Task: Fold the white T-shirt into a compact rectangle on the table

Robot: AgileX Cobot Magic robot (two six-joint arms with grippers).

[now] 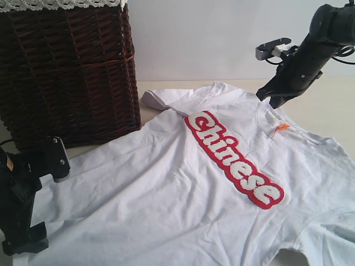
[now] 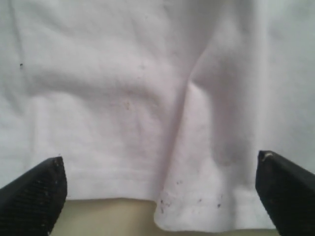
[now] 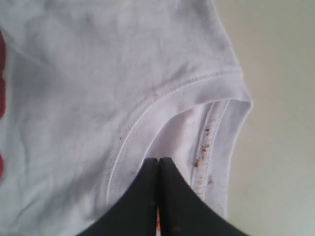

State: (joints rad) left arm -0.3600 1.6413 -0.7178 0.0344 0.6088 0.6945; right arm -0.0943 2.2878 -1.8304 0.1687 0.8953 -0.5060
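since the white t-shirt lies spread face-up on the table, i have the left gripper spread wide over its hem, ready to grab it, and the right gripper pressed together at the collar, where i cannot tell if cloth is caught.

Wicker basket: dark brown, tightly woven, large, standing upright at the back left.
Lace trim: white, running along the basket's top edge.
Wall: plain white, behind.
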